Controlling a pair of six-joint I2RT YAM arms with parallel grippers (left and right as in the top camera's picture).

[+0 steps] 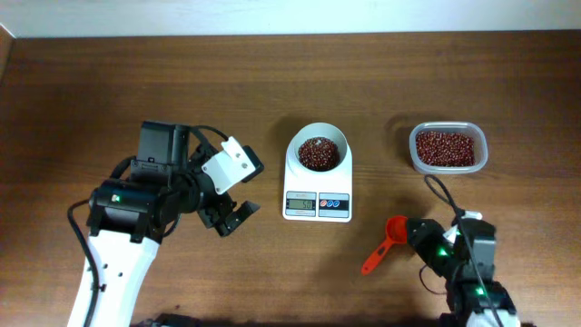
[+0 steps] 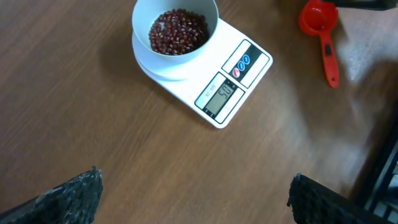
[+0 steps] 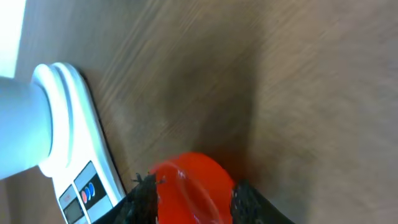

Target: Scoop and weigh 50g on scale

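Note:
The white scale (image 1: pixel 318 202) stands mid-table, its round white bowl (image 1: pixel 317 148) holding red beans; its display and three round buttons face the front. In the left wrist view the scale (image 2: pixel 235 84) lies ahead at top centre. The red scoop (image 1: pixel 379 250) lies right of the scale with its handle pointing front-left. My right gripper (image 1: pixel 408 234) is closing on the scoop's cup (image 3: pixel 193 186), one finger on each side. My left gripper (image 1: pixel 234 219) hovers left of the scale, open wide (image 2: pixel 194 177), with only bare wood between its fingers.
A clear plastic tub (image 1: pixel 447 147) of red beans sits at the back right. The scoop (image 2: pixel 320 25) shows at the left wrist view's top right. The table's far edge meets a white wall along the top.

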